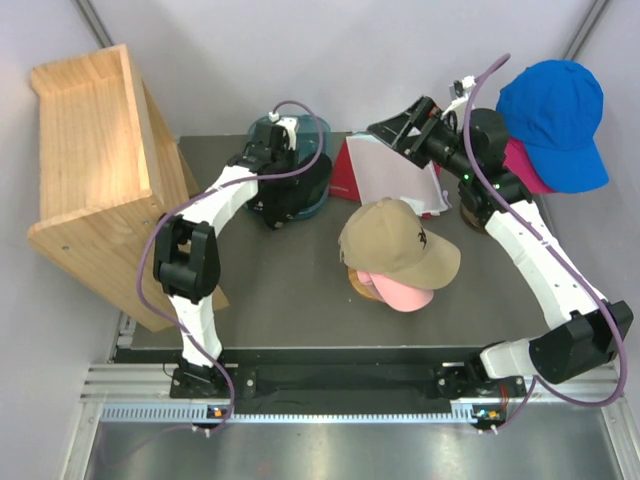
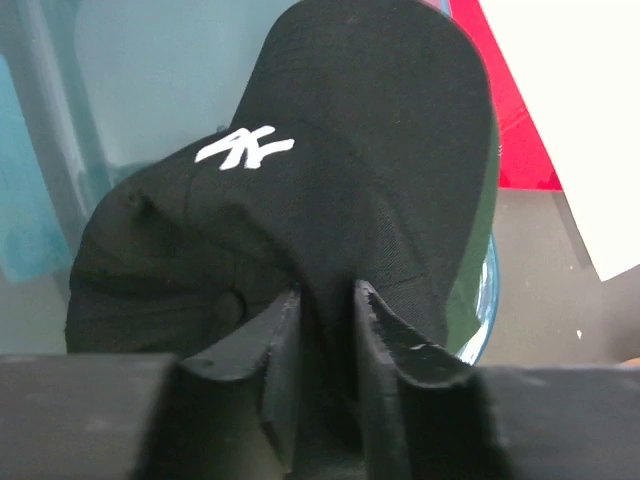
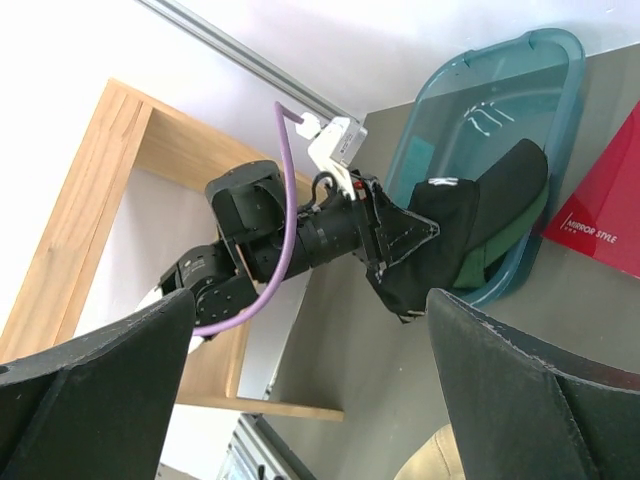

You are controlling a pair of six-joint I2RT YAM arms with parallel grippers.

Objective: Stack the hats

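The left gripper [image 2: 325,295] is seen at about 11 o'clock on the table [image 1: 290,290], reaching over a teal bin [image 3: 530,60]. Its jaws are drawn almost together, and a fold of the black cap [image 2: 330,170] is pinched between them. In the left wrist view, white embroidery is shown on the cap's crown, and the brim is pointed away from the fingers. The dark green cap [image 3: 515,225] is found directly under the black one, inside the bin, with only its edge exposed. Whether the black cap is lifted off the green one cannot be told.

The right gripper [image 1: 392,125] is held in the air at about 1 o'clock, above a red box [image 1: 350,175] with a white sheet against it. Its jaws are spread wide, and nothing is held between them.

Near the table's centre, the tan cap [image 1: 395,240] is stacked on the light pink cap [image 1: 405,292], and a little of a round wooden stand [image 1: 355,282] is seen beneath them. At 2 o'clock, past the table's far right corner, the bright blue cap [image 1: 555,115] is set on the magenta cap [image 1: 525,168]. A wooden shelf [image 1: 90,150] is placed at 9 to 10 o'clock, beside the table's left edge.
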